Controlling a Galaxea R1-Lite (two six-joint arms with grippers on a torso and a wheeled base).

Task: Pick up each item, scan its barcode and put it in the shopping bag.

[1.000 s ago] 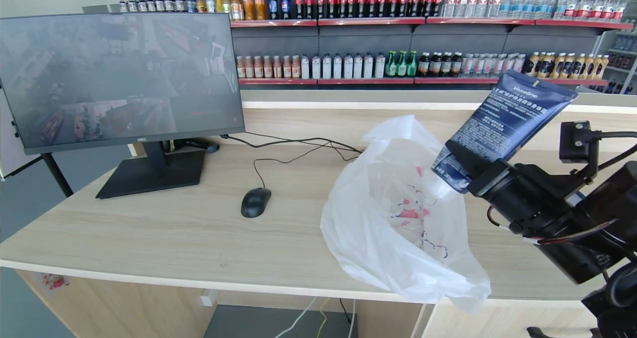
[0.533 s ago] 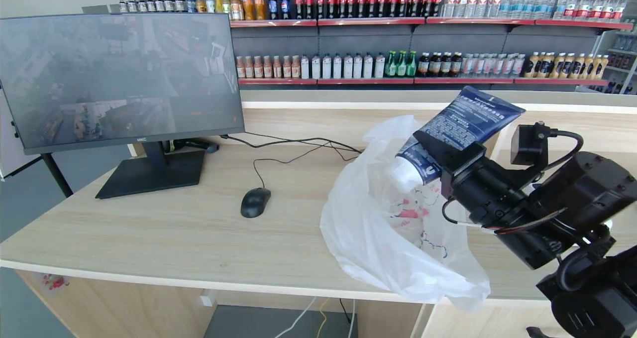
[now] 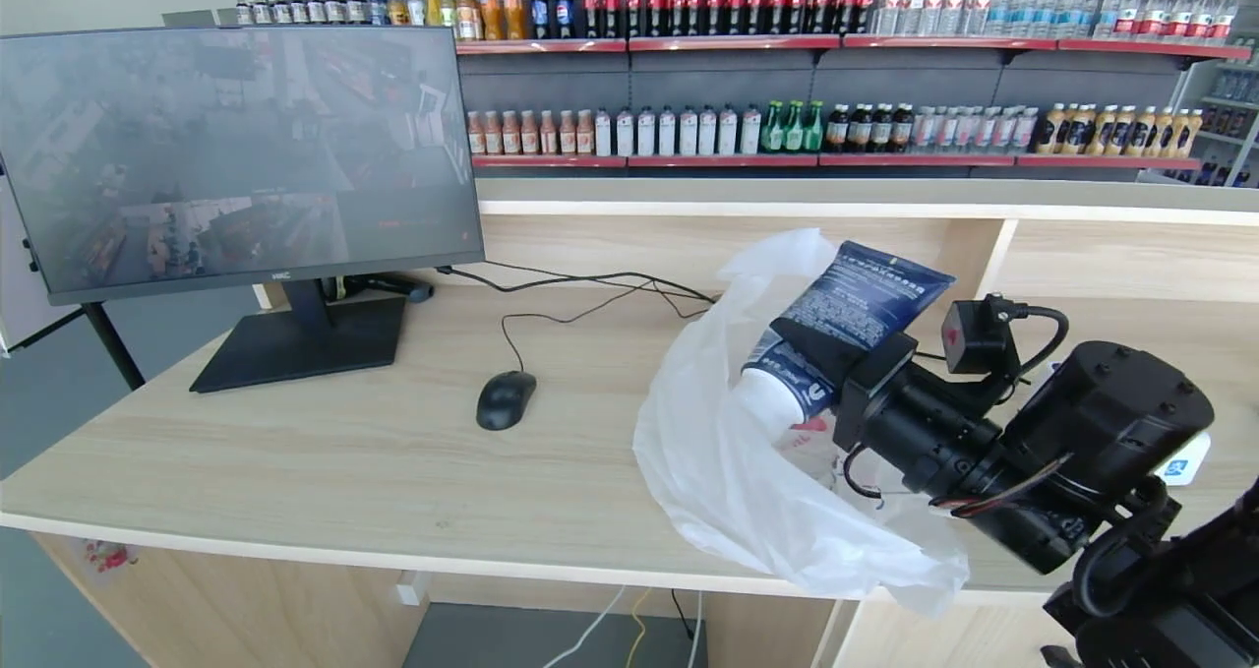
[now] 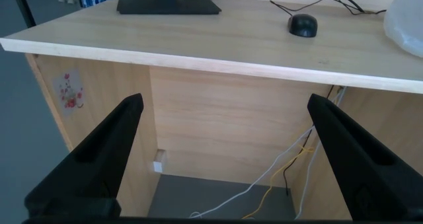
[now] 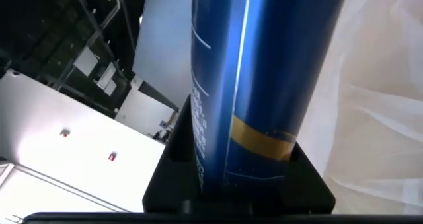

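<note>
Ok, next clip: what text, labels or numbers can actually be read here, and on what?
On the blue tube: rows of white print, too small to read.
On the monitor: a small mark on its lower bezel, too small to read.
On the shelf bottles: labels too small to read.
On the shopping bag: a printed picture, no legible words.
On the sticker on the counter: a flower picture, no words.

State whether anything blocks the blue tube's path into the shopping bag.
Nothing visible does. The right hand holds the tube, cap downward, right at the bag's open mouth, with no object between them.
</note>
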